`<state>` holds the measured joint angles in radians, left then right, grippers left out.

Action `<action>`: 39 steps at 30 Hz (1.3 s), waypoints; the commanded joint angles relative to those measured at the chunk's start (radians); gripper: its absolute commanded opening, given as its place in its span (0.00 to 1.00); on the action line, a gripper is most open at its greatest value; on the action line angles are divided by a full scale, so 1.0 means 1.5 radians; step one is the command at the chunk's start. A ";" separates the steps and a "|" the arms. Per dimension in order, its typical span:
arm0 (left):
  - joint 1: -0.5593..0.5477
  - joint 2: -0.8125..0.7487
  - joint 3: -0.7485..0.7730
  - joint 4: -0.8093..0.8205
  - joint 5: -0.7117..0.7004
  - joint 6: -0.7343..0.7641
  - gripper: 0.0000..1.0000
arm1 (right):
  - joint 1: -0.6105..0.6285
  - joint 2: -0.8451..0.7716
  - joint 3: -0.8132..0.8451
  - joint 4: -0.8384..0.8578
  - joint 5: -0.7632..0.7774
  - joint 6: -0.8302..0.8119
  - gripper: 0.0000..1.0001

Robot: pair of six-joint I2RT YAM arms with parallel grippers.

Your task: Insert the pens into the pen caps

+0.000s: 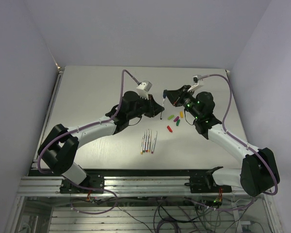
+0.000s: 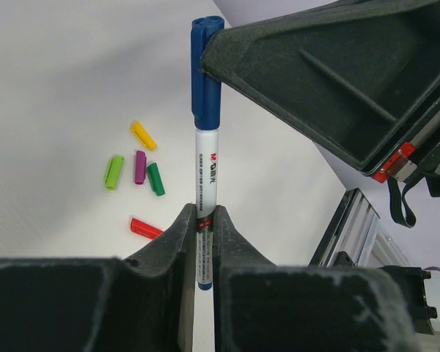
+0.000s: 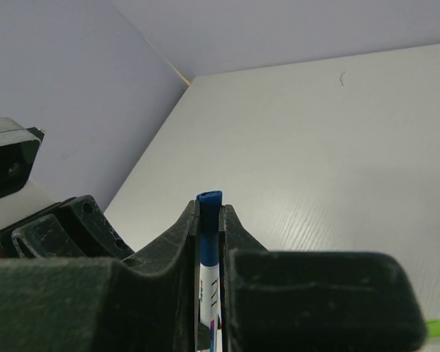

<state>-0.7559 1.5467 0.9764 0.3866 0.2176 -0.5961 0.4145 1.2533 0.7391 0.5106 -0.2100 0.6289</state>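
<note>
My left gripper (image 2: 204, 218) is shut on a white pen (image 2: 206, 176) and holds it upright above the table. A blue cap (image 2: 206, 73) sits on the pen's top end. My right gripper (image 3: 209, 214) is shut on that blue cap (image 3: 209, 220). In the top view the two grippers meet at mid-table, left (image 1: 159, 111) below right (image 1: 166, 95). Loose caps lie on the table: yellow (image 2: 143, 135), light green (image 2: 114, 171), purple (image 2: 140, 166), dark green (image 2: 155, 179) and red (image 2: 145, 228). Several uncapped pens (image 1: 148, 141) lie side by side nearer the front.
The table (image 1: 87, 97) is white, with walls at the back and both sides. An aluminium frame rail (image 1: 136, 182) runs along the front edge. The loose caps (image 1: 175, 120) lie just under and right of the grippers.
</note>
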 commanded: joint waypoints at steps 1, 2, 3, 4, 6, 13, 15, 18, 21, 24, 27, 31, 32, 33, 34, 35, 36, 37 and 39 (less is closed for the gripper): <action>0.035 -0.018 0.017 0.166 -0.049 -0.022 0.07 | 0.023 0.003 -0.006 -0.124 -0.058 -0.032 0.00; 0.041 -0.018 0.019 0.173 -0.050 -0.026 0.07 | 0.026 0.004 -0.009 -0.128 -0.061 -0.033 0.00; 0.046 -0.017 0.021 0.180 -0.051 -0.030 0.07 | 0.029 0.006 -0.010 -0.136 -0.063 -0.033 0.00; 0.050 -0.016 0.023 0.187 -0.051 -0.032 0.07 | 0.032 0.008 -0.012 -0.141 -0.064 -0.034 0.00; 0.058 -0.015 0.030 0.198 -0.054 -0.034 0.07 | 0.040 0.013 -0.016 -0.154 -0.066 -0.034 0.00; 0.079 -0.002 0.054 0.230 -0.041 -0.053 0.07 | 0.049 0.046 0.011 -0.236 -0.038 -0.064 0.00; 0.082 0.005 0.059 0.239 -0.035 -0.059 0.07 | 0.066 0.058 0.017 -0.253 -0.037 -0.070 0.00; 0.083 0.009 0.067 0.238 -0.028 -0.059 0.07 | 0.067 0.060 0.018 -0.255 -0.024 -0.074 0.00; 0.083 0.009 0.066 0.216 -0.020 -0.050 0.07 | 0.067 0.057 0.022 -0.234 0.002 -0.073 0.00; 0.083 0.011 0.056 0.174 0.001 -0.036 0.07 | 0.067 0.059 0.039 -0.199 0.040 -0.073 0.08; 0.082 0.011 0.022 0.129 0.020 -0.034 0.07 | 0.067 0.061 0.076 -0.164 0.078 -0.080 0.28; 0.081 0.011 -0.030 0.068 0.031 -0.029 0.07 | 0.067 0.054 0.132 -0.123 0.136 -0.102 0.47; 0.081 0.015 -0.040 0.055 0.030 -0.027 0.07 | 0.066 0.049 0.145 -0.116 0.155 -0.114 0.49; 0.081 0.018 -0.046 0.039 0.025 -0.025 0.07 | 0.067 0.041 0.150 -0.107 0.164 -0.122 0.54; 0.081 0.023 -0.050 0.025 0.017 -0.022 0.07 | 0.066 0.031 0.152 -0.098 0.178 -0.127 0.59; 0.081 0.026 -0.053 0.015 0.008 -0.022 0.07 | 0.067 0.020 0.151 -0.090 0.199 -0.132 0.64; 0.081 0.028 -0.055 0.008 -0.005 -0.021 0.07 | 0.067 0.008 0.148 -0.083 0.215 -0.134 0.68; 0.082 0.034 -0.053 -0.001 -0.021 -0.020 0.07 | 0.066 -0.003 0.141 -0.078 0.232 -0.134 0.72; 0.082 0.044 -0.039 -0.024 -0.056 -0.011 0.07 | 0.066 -0.030 0.126 -0.079 0.279 -0.123 0.83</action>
<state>-0.6323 1.5887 0.9005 0.4034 0.2337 -0.6460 0.5144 1.2884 0.9367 0.3431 0.0582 0.4622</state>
